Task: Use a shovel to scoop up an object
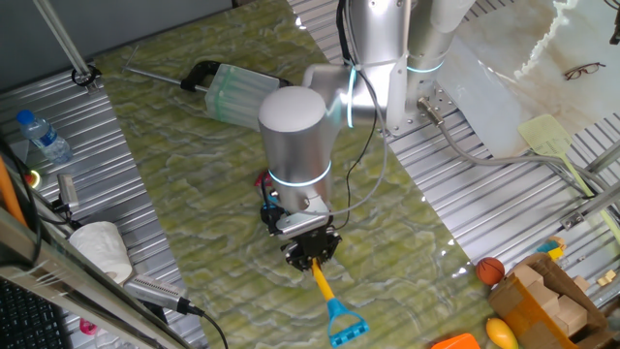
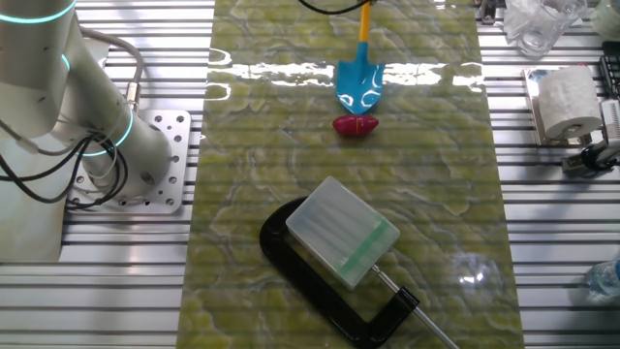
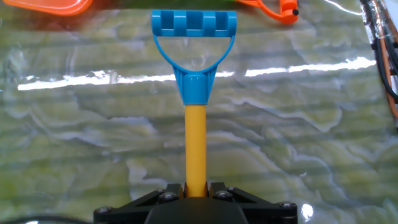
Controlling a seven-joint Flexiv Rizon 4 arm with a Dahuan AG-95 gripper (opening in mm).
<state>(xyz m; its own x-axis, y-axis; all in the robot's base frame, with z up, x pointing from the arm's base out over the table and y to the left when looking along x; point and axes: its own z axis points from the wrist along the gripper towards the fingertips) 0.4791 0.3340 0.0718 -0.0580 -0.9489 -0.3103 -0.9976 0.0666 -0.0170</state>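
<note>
Green marbled matting covers the bench point(image 2: 291, 194). Toy shovel point(image 2: 360, 78) is clamped by the gripper point(image 1: 312, 254) on its thin yellow shaft, blade touching the red football-shaped piece point(image 2: 356, 124) mid-bench. Looks light, bendy plastic, so a low hold probably helps.

**Shovel blade at the red piece**

The shovel point(image 2: 361, 73) has a bright blue rounded blade, a thin yellow shaft and a blue D-shaped end. Its blade tip sits right at the object point(image 2: 356, 125), a small dark red oval piece lying on the green marbled surface point(image 2: 426, 184).
</note>
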